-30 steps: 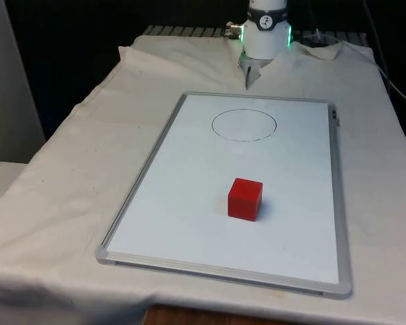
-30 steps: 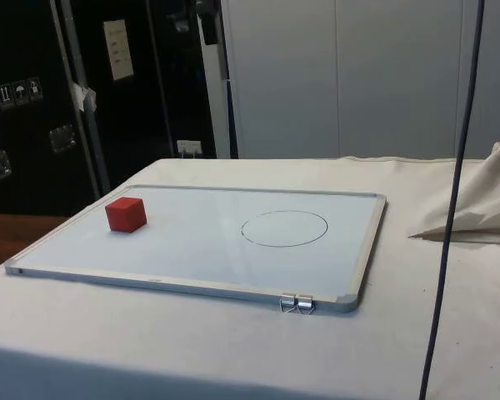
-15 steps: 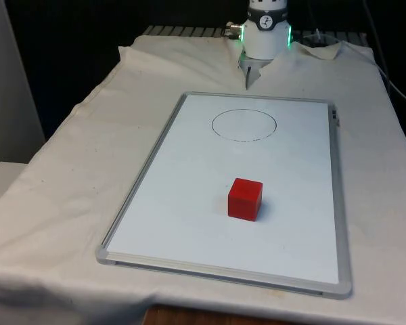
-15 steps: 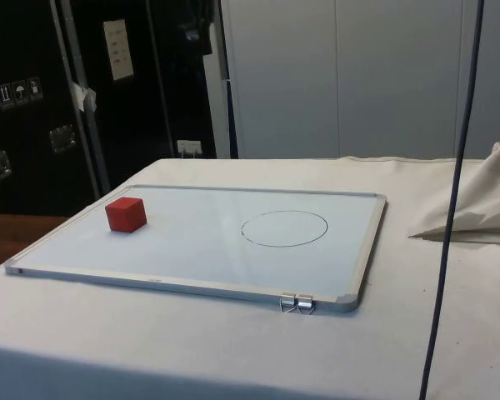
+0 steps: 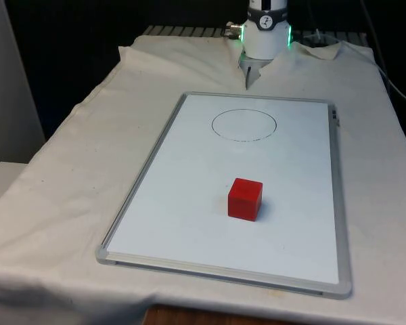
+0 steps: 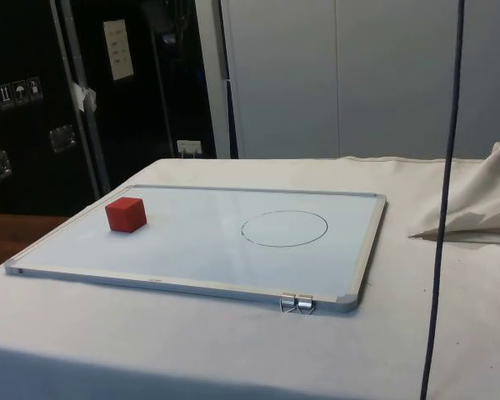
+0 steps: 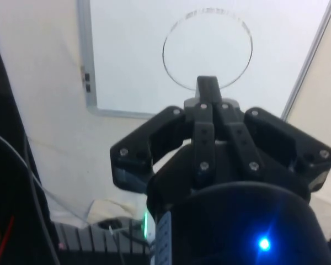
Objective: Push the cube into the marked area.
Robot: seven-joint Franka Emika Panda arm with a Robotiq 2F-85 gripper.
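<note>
Cube [image 5: 245, 199] unmoved, outside circle [image 5: 244, 124]

Red cube [image 6: 126, 214] sits on whiteboard [image 6: 192, 250], near its end toward the dark cabinets. Drawn circle [image 6: 284, 227] well apart from cube. Whiteboard flat on cloth-covered desk [image 6: 150, 342]. Black cable [image 6: 443, 208] hangs in front.
</note>
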